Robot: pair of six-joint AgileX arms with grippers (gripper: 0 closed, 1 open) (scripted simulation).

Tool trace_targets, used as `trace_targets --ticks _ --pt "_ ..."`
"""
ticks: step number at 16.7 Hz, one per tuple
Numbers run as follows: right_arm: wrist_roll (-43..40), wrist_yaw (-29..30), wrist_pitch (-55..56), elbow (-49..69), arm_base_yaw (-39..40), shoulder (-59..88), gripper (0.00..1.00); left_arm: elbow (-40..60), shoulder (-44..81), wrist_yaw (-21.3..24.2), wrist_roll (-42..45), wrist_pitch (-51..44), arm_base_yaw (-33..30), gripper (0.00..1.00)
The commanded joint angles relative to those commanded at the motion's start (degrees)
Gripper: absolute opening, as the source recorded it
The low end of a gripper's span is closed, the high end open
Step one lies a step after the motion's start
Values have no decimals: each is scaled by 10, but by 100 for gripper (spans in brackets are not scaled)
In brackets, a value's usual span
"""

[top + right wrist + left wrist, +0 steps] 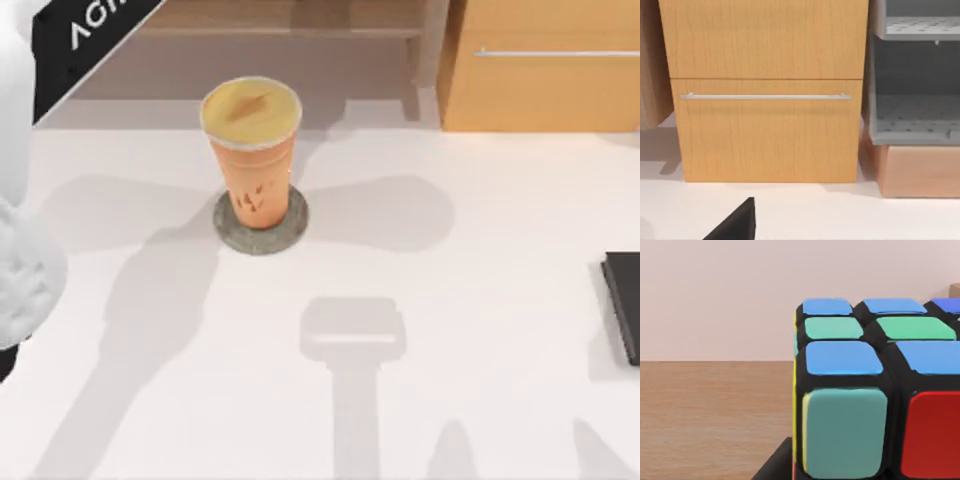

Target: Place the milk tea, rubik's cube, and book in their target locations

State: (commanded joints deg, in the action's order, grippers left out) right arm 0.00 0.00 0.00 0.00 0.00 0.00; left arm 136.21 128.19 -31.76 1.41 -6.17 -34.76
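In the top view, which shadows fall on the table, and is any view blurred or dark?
Top view: soft grey shadows spread left and right of the milk tea on its coaster, and a gripper-shaped shadow lies below them on the table. Left wrist view: the rubik's cube looks very close, brightly lit. No view is dark.

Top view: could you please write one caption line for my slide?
Milk tea standing upright on the round grey coaster, with a black slab at the table's right edge.
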Motion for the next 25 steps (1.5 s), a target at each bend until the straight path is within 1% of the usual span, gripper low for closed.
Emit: trace_targets --ticks 6,19,20,25 --pt "0 0 0 0 0 0 100 9 14 2 -5 -9 1 0" --pt "0 0 0 0 0 0 100 9 14 2 -5 -9 1 98" --pt "0 0 0 0 0 0 100 9 14 2 -5 -9 1 100" --pt "0 0 0 0 0 0 100 9 14 2 -5 -9 1 100"
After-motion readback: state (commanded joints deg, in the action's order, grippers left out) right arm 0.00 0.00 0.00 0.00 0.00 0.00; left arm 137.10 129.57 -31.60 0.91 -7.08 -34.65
